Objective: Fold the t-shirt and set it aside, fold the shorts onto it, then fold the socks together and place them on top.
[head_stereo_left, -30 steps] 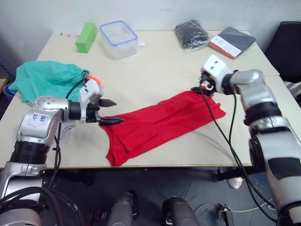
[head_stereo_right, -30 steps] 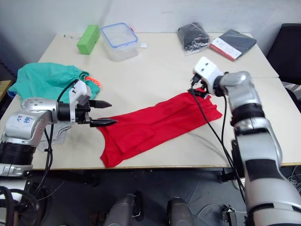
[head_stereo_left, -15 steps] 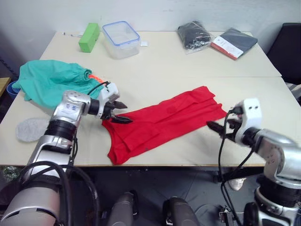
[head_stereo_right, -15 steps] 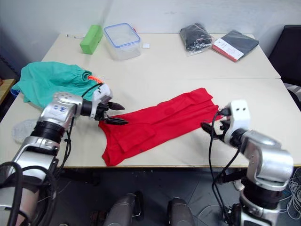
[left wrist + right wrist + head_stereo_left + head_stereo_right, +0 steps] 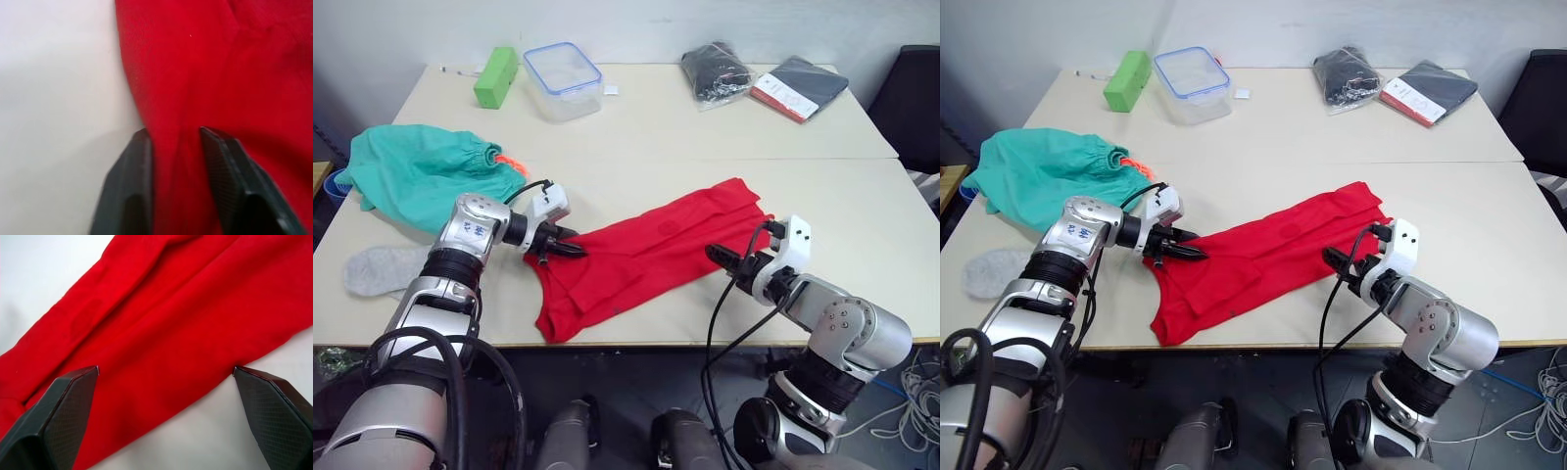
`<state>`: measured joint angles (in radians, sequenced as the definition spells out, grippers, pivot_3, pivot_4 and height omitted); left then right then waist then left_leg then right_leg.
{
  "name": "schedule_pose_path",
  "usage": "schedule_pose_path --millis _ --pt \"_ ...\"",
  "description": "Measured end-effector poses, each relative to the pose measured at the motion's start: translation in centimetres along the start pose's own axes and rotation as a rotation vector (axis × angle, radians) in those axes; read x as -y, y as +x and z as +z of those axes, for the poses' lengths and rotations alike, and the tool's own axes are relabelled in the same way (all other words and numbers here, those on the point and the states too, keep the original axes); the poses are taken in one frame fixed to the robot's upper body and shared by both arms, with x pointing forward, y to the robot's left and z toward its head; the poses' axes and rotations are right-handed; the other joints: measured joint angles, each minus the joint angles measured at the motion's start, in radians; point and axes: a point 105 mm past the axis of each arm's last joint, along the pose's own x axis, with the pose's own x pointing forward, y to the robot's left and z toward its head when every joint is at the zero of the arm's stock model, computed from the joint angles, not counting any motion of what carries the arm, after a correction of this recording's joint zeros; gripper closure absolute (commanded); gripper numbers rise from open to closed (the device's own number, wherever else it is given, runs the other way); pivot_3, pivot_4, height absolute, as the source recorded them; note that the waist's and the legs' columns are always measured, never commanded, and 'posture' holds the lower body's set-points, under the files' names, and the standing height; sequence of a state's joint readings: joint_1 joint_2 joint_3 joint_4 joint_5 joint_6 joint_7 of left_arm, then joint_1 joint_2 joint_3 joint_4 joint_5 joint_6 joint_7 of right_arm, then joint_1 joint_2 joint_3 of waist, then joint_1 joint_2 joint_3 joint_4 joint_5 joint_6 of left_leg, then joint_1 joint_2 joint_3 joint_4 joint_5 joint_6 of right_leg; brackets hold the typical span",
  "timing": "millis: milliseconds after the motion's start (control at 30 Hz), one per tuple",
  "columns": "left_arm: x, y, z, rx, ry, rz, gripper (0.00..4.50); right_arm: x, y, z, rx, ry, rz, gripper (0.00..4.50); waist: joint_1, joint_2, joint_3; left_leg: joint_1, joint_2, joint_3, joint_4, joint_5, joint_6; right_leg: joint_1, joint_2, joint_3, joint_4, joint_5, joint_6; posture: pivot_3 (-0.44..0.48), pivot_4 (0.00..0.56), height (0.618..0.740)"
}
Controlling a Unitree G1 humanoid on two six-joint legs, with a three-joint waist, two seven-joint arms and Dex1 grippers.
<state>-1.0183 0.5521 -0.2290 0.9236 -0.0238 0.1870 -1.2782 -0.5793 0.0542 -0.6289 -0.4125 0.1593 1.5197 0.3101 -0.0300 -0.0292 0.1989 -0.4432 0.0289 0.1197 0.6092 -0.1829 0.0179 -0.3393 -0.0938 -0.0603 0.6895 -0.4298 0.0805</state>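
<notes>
The red t-shirt (image 5: 656,250) lies folded into a long strip, slanting across the table's near half. My left gripper (image 5: 568,249) is at its left edge, and in the left wrist view its fingers (image 5: 139,161) are closing around a bunched ridge of the red cloth. At the shirt's near right edge my right gripper (image 5: 722,260) points in from the front, its fingers (image 5: 58,401) spread wide over the hem and holding nothing. The teal shorts (image 5: 416,171) with an orange drawstring (image 5: 509,161) lie crumpled at the left. One grey sock (image 5: 377,270) lies near the front left edge.
Along the far side of the table (image 5: 656,127) stand a green block (image 5: 496,76), a clear lidded box (image 5: 563,67), a black bagged bundle (image 5: 713,70) and a dark notebook (image 5: 800,86). A black chair (image 5: 913,103) stands beyond the right edge.
My left gripper moved onto the shirt's left edge and began closing on it. The right arm swung from the shirt's far right corner round to its near right edge.
</notes>
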Motion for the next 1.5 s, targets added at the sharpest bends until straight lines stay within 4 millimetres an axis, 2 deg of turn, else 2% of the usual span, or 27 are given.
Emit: schedule_pose_path --millis 67,333,367,400,467,667,733,833,933,1100,1167,1267,1367,1500 --pt "0.1 0.0 -0.2 0.005 -0.006 -0.007 4.5 0.5 0.7 0.2 0.007 0.016 -0.017 1.31 -0.001 -0.005 -0.003 0.001 0.0 0.0 0.0 0.0 0.0 0.001 0.0 0.0 0.0 0.0 0.0 0.0 0.15 0.74" --pt "0.9 -0.9 -1.1 0.015 -0.034 -0.011 4.5 1.2 3.0 1.6 0.007 -0.043 -0.026 4.11 -0.013 -0.006 -0.004 0.002 0.0 0.001 -0.004 0.0 0.0 0.0 0.0 0.002 0.0 0.0 0.0 0.0 0.15 0.74" --pt "1.0 -1.0 -1.2 0.018 -0.04 -0.015 4.5 1.2 3.3 1.9 0.002 -0.059 -0.025 4.37 -0.016 -0.006 -0.004 0.002 0.0 0.001 -0.004 0.0 0.0 0.0 0.0 0.002 0.0 0.0 0.0 0.0 0.15 0.74" --pt "1.4 -1.2 -1.5 0.02 -0.046 -0.015 4.5 1.0 3.8 2.1 -0.004 -0.081 -0.015 4.45 -0.022 -0.006 -0.004 0.002 0.0 0.001 -0.005 0.0 0.0 0.0 0.0 0.002 0.0 0.0 0.0 0.0 0.15 0.74" --pt "2.0 -1.4 -1.7 0.022 -0.06 -0.017 4.5 0.6 4.7 2.7 -0.009 -0.123 0.004 4.45 -0.027 -0.006 -0.004 0.003 0.0 0.002 -0.006 0.0 -0.001 0.0 0.0 0.002 0.0 0.0 0.0 0.0 0.15 0.74" --pt "6.5 -0.6 -2.3 0.086 -0.192 -0.041 4.5 -1.6 8.7 5.7 -0.02 -0.306 0.056 4.45 -0.039 -0.004 -0.002 0.004 0.0 0.003 -0.007 0.001 -0.001 -0.001 0.0 0.005 -0.001 0.0 0.0 0.0 0.15 0.74" --pt "8.2 0.6 -1.7 0.139 -0.268 -0.028 4.5 -2.3 10.0 6.4 -0.03 -0.356 0.063 4.45 -0.04 -0.003 -0.002 0.003 0.0 0.003 -0.007 0.001 -0.001 -0.001 0.0 0.006 -0.001 0.0 0.0 0.0 0.15 0.74" --pt "9.6 2.0 -1.2 0.162 -0.334 0.011 4.5 -3.6 11.2 6.9 -0.023 -0.42 0.082 4.45 -0.035 -0.003 -0.002 0.003 0.0 0.002 -0.006 0.001 -0.001 0.0 0.001 0.007 -0.001 0.0 0.0 0.0 0.15 0.74" --pt "10.2 2.7 -1.0 0.18 -0.376 0.067 4.5 -4.0 11.9 6.9 -0.02 -0.471 0.075 4.45 -0.029 -0.003 -0.002 0.003 0.0 0.002 -0.005 0.001 -0.001 0.001 0.001 0.007 -0.002 0.0 0.0 0.0 0.15 0.74" --pt "10.2 3.2 -0.8 0.206 -0.44 0.155 4.5 -4.0 12.3 6.6 -0.017 -0.541 0.069 4.45 -0.024 -0.003 -0.002 0.003 0.0 0.002 -0.004 0.001 0.0 0.002 0.001 0.007 -0.002 0.0 0.0 0.0 0.15 0.74" --pt "10.0 3.1 -0.9 0.208 -0.455 0.17 3.99 -4.0 12.4 6.5 -0.019 -0.568 0.076 4.5 -0.024 -0.003 -0.002 0.003 0.0 0.002 -0.004 0.001 -0.001 0.002 0.001 0.007 -0.002 0.0 0.0 0.0 0.15 0.74" --pt "9.5 2.1 -1.0 0.21 -0.471 0.171 3.12 -4.0 12.0 6.7 -0.04 -0.634 0.113 3.8 -0.024 -0.003 -0.002 0.003 0.001 0.002 -0.005 0.001 -0.001 0.001 0.001 0.007 -0.002 0.0 0.0 0.0 0.15 0.74" --pt "8.2 -0.1 -0.8 0.196 -0.459 0.173 2.19 -2.9 10.9 7.4 -0.038 -0.684 0.141 2.78 -0.024 -0.003 -0.002 0.003 0.001 0.002 -0.006 0.001 -0.001 0.001 0.001 0.007 -0.003 0.0 0.0 0.0 0.15 0.74" --pt "6.9 -2.4 0.3 0.197 -0.435 0.117 0.91 -1.3 8.7 6.7 -0.062 -0.688 0.163 1.39 -0.015 -0.003 -0.002 0.002 0.0 0.001 -0.008 0.001 -0.001 0.001 0.001 0.006 -0.006 0.0 0.0 0.0 0.15 0.74"
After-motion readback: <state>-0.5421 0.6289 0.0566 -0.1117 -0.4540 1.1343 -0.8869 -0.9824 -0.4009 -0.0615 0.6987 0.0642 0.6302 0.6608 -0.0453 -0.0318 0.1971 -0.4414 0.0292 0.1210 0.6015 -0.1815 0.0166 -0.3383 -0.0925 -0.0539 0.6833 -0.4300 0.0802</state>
